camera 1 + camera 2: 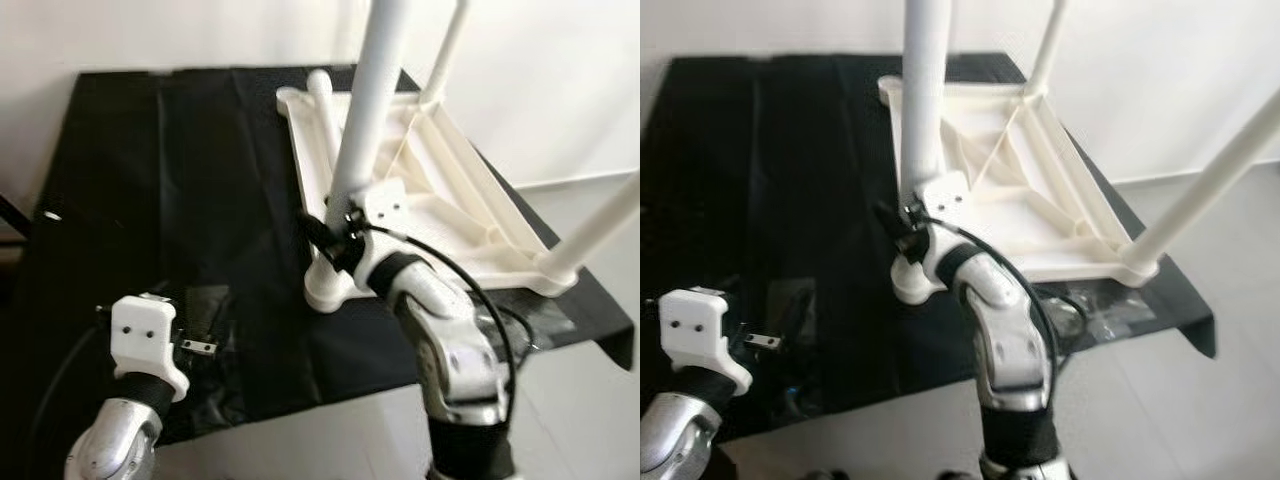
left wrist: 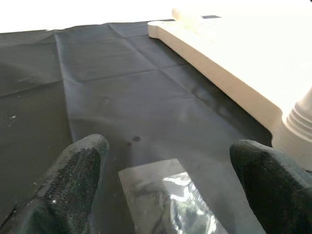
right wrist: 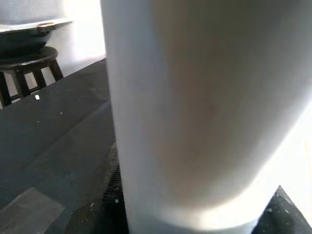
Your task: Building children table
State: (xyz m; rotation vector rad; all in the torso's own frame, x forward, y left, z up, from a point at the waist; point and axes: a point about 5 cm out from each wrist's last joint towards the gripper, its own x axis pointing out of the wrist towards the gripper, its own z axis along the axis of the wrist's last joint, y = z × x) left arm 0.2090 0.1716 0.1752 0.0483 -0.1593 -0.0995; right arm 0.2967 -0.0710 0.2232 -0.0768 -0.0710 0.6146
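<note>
- Left gripper [image 2: 165,190] hovers low over the black cloth [image 1: 150,200], fingers spread above a clear plastic bag [image 2: 163,197], probably hardware.
- Right gripper [image 1: 335,232] clamps the near table leg [image 1: 368,110] just above its corner socket, likely to seat it.
- Upturned white tabletop [image 1: 480,215] lies beyond on the cloth, legs pointing up.

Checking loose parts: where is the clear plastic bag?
The clear plastic bag lies on the black cloth, just ahead of the open left claw, left of the upturned table.
</note>
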